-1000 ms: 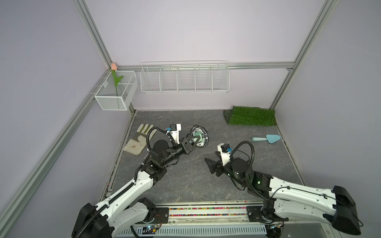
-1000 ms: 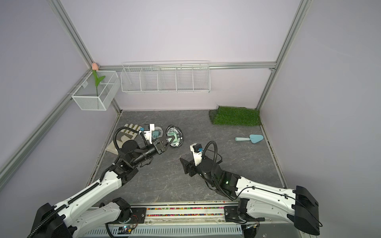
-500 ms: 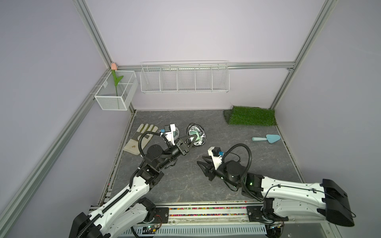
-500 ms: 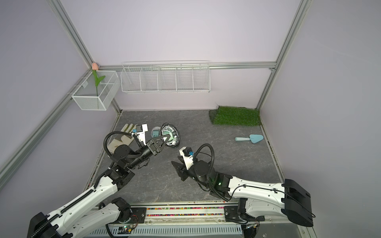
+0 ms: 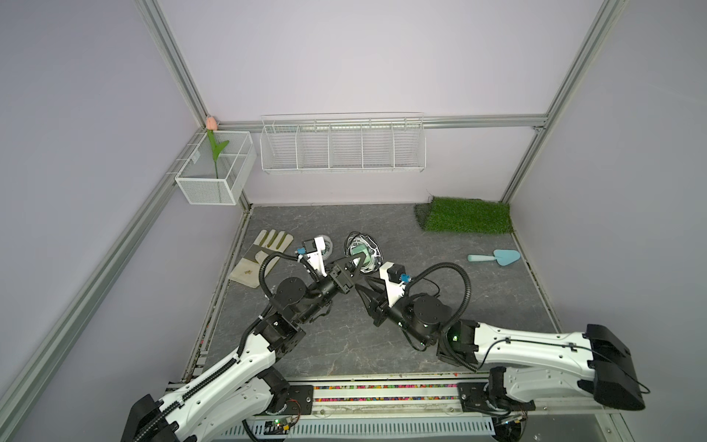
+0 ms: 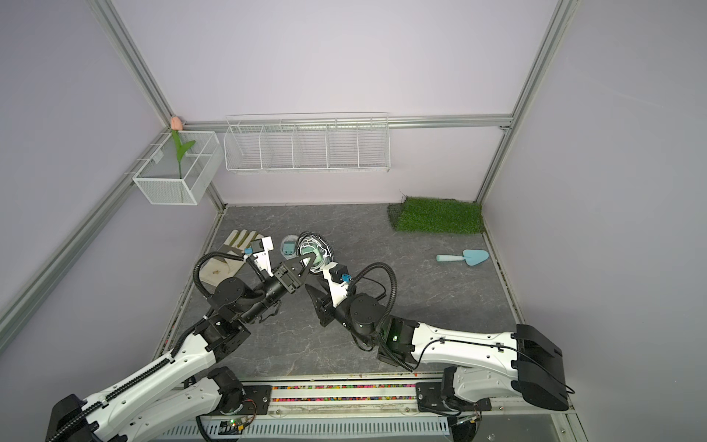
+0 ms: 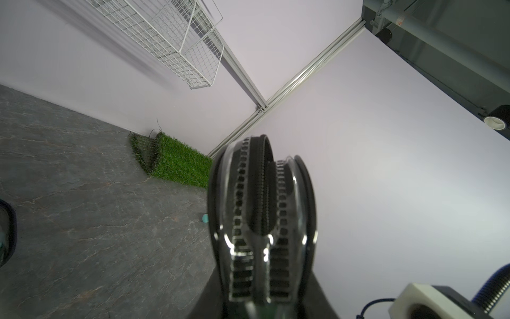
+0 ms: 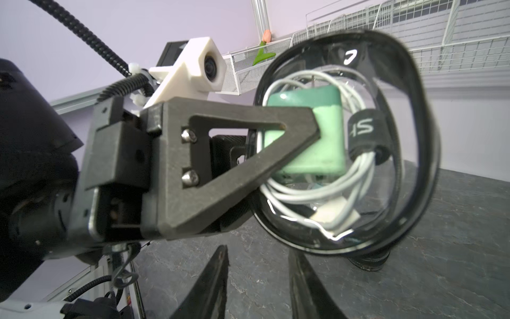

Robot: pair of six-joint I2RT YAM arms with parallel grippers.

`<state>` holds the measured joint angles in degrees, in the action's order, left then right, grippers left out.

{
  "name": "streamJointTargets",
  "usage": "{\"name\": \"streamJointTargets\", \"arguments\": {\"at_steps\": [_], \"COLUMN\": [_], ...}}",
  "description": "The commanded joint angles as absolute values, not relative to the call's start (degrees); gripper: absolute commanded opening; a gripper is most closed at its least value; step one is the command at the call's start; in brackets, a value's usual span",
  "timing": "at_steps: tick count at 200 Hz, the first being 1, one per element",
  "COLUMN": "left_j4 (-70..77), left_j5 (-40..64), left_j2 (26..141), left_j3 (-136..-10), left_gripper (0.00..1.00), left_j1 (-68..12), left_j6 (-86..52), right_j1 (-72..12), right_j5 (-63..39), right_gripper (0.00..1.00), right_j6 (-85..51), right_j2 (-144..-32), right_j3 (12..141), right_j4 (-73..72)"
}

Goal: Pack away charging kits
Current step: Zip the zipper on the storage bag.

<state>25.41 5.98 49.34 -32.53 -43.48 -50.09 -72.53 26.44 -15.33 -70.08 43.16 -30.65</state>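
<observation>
The left gripper (image 5: 359, 261) stays clamped on the rim of a round black-rimmed case (image 8: 408, 165). Over the past second the right gripper (image 8: 258, 250) has swung in from the middle of the floor and narrowed its jaws. They now stand slightly apart and empty just below the case. Through the clear lid show a mint-green charger block (image 8: 328, 154) and a coiled white cable (image 8: 358, 179) bound by a black strap (image 8: 361, 127). Both sit inside the case, which is held on edge above the grey floor (image 5: 421, 237). Both arms reach forward well above the floor, wrists nearly meeting, near a work glove (image 5: 267, 243).
</observation>
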Motion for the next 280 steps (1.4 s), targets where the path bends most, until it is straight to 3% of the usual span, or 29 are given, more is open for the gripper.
{"name": "streamJointTargets", "arguments": {"at_steps": [1, 53, 86, 121, 186, 234, 280], "left_j4": [26.2, 30.1, 34.3, 37.0, 38.3, 38.2, 37.7], "left_j5": [4.0, 6.8, 11.4, 13.1, 13.5, 13.5, 13.6], "left_j2": [47.2, 45.8, 48.2, 50.0, 52.0, 51.6, 50.8], "left_j3": [-32.3, -31.5, -31.6, -31.4, -31.6, -31.2, -31.1], "left_gripper": [0.00, 0.00, 0.00, 0.00, 0.00, 0.00, 0.00], "left_j1": [-43.7, -43.7, -43.6, -43.6, -43.6, -43.7, -43.7], "left_j6": [-50.2, -53.2, -56.1, -57.3, -57.5, -57.4, -57.6], "right_j1": [-72.6, -70.8, -68.2, -63.4, -63.0, -62.9, -62.4], "right_j5": [27.8, 27.8, 24.0, 17.3, 11.9, 14.0, 15.3], "right_gripper": [0.38, 0.38, 0.46, 0.44, 0.44, 0.44, 0.36], "right_j6": [-11.7, -8.3, -9.5, -14.5, -16.1, -16.5, -16.5], "right_j2": [-66.5, -58.6, -58.1, -59.9, -62.2, -63.4, -63.3], "right_j3": [39.6, 33.2, 34.4, 35.3, 37.5, 38.9, 39.3], "right_j4": [-33.7, -33.0, -32.4, -34.2, -36.6, -36.6, -36.0]}}
